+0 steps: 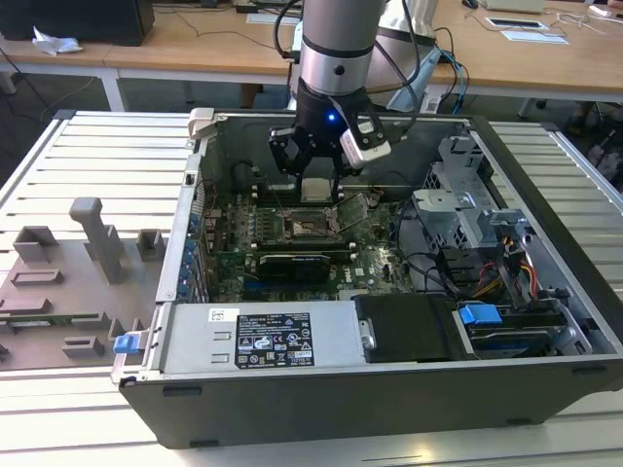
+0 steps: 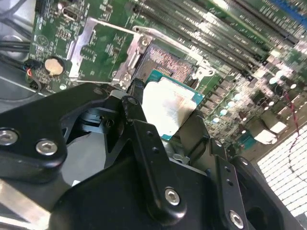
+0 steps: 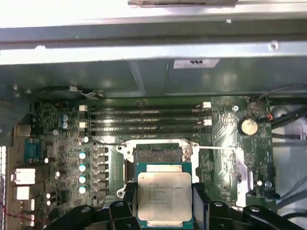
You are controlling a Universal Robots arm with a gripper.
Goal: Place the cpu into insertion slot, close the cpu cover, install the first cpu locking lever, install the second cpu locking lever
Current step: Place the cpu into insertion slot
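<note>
— Cpu point(image 3: 164, 194) handling: where is it sitting right now?

— It is hanging in the gripper point(image 1: 317, 181), in the upper middle of the exterior view, just above the insertion slot point(image 1: 310, 227) and not touching it. The black fingers point(image 2: 128, 108) are clamping it by two opposite edges, with the pale metal top facing up.

— Is the slot lying open?

— Yes. The cpu cover point(image 2: 79, 48) is lying flipped back beside the slot, toward the exterior view's right, and the dark socket is showing bare inside its silvery rim.

— How are you expecting the chip to behave in the grip?

— I am judging it light and stiff: a thin green board under a flat metal cap, so nothing is likely to be bending. The cap is looking smooth and probably slippery, so the board's side edges, where the fingers are pressing now, are seeming the right place to hold it.

— Anything fragile?

— Probably the underside and the fine contacts in the socket. I am thinking a tilted or dragged chip is the main risk here, so it is needing to stay level.
</note>
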